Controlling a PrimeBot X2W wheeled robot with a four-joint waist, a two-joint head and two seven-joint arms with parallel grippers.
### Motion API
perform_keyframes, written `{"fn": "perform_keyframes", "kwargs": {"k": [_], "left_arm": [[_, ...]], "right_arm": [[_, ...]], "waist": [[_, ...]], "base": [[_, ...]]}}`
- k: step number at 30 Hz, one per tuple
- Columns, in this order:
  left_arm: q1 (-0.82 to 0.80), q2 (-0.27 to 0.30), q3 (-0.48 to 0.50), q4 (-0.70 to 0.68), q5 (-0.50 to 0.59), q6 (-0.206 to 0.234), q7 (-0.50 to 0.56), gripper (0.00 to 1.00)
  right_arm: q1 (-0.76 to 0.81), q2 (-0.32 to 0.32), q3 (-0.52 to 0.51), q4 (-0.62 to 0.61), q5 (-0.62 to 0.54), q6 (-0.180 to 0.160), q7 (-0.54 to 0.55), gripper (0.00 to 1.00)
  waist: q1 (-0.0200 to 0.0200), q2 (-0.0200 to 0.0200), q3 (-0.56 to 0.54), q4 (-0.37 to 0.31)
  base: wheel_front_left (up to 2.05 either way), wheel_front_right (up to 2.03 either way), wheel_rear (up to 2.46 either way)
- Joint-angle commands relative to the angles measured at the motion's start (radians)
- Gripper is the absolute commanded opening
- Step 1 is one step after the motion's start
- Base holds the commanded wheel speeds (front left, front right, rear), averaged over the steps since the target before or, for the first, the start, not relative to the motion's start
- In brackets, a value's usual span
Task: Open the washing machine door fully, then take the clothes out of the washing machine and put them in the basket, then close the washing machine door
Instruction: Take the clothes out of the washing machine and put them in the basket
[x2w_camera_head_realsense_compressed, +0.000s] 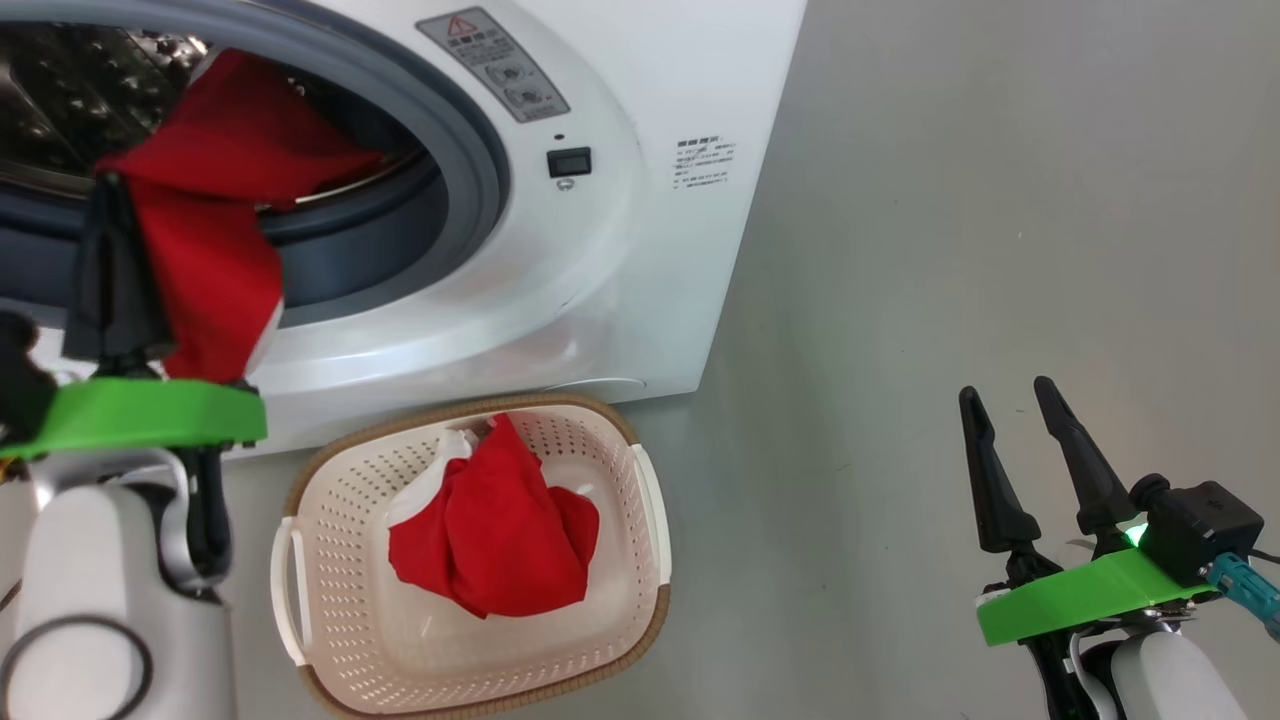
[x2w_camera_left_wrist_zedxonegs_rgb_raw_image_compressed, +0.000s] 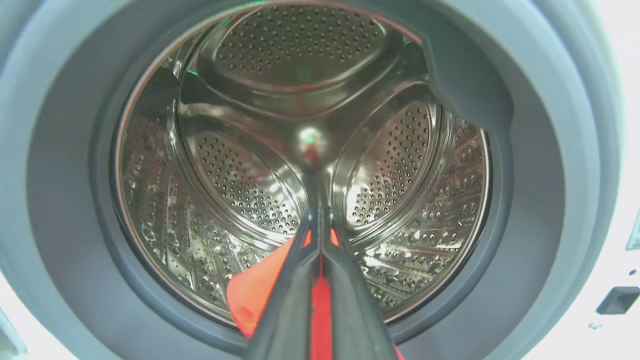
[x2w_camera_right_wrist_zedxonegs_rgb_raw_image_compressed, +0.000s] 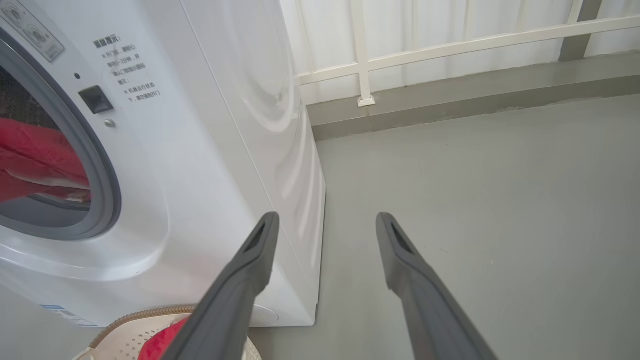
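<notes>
left tool (x2w_camera_head_realsense_compressed: 108, 190): clamped tight on a bright red soft fabric garment (x2w_camera_head_realsense_compressed: 215, 260), at the mouth of the big white front-loading washing machine (x2w_camera_head_realsense_compressed: 600, 250).
held garment: spills out of the machine over the grey rubber ring (x2w_camera_head_realsense_compressed: 480, 150) and hangs down beside the dark fingers.
right tool (x2w_camera_head_realsense_compressed: 1005, 392): fingers spread wide, gripping nothing, well to the right of the machine above the grey floor (x2w_camera_head_realsense_compressed: 1000, 200).
small cream-white perforated plastic basket (x2w_camera_head_realsense_compressed: 330, 560): on the floor just in front of the machine, brown woven-look rim; a second red garment with white cloth (x2w_camera_head_realsense_compressed: 500, 540) lies inside.
left wrist view: looks into the shiny perforated steel drum (x2w_camera_left_wrist_zedxonegs_rgb_raw_image_compressed: 280, 50), red cloth at its lower lip.
right wrist view: the machine's white side panel and a white railing (x2w_camera_right_wrist_zedxonegs_rgb_raw_image_compressed: 450, 47) behind it.
</notes>
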Motion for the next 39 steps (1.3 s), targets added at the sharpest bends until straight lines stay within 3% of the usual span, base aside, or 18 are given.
{"fn": "perform_keyframes", "kwargs": {"k": [1, 7, 15, 20, 25, 39], "left_arm": [[0.025, 0.024, 0.034, -0.059, 0.016, -0.012, -0.012, 0.0], [0.095, 0.013, 0.026, -0.235, 0.002, -0.018, -0.012, 0.0], [0.182, 0.013, -0.025, -0.508, -0.028, 0.026, -0.012, 0.0], [0.218, 0.013, -0.073, -0.565, -0.028, 0.041, -0.012, 0.0], [0.257, 0.012, -0.109, -0.479, -0.061, 0.058, -0.012, 0.0], [0.263, 0.012, -0.188, -0.078, -0.062, 0.014, -0.012, 0.0]], "right_arm": [[0.008, -0.006, 0.018, -0.02, -0.013, 0.007, -0.006, 1.0], [-0.003, -0.006, 0.019, -0.017, -0.012, 0.007, -0.006, 1.0], [-0.014, -0.007, 0.017, -0.021, -0.01, 0.007, -0.006, 1.0], [-0.018, -0.008, 0.012, -0.025, -0.012, 0.007, -0.006, 1.0], [-0.022, -0.008, 0.014, -0.029, -0.012, 0.007, -0.006, 1.0], [-0.049, -0.002, 0.015, -0.044, -0.007, 0.007, -0.006, 1.0]], "waist": [[0.0, -0.0001, 0.001, 0.003], [0.0, -0.0001, 0.009, 0.006], [0.0, -0.0001, 0.027, 0.004], [0.0, -0.0001, 0.038, 0.008], [0.0, -0.0001, 0.045, 0.006], [0.0, -0.0001, 0.132, -0.012]], "base": [[0.0, 0.0, 0.0], [0.0, 0.0, 0.0], [0.0, 0.0, 0.0], [0.0, 0.0, 0.0], [0.0, 0.0, 0.0], [0.0, 0.0, 0.0]]}}
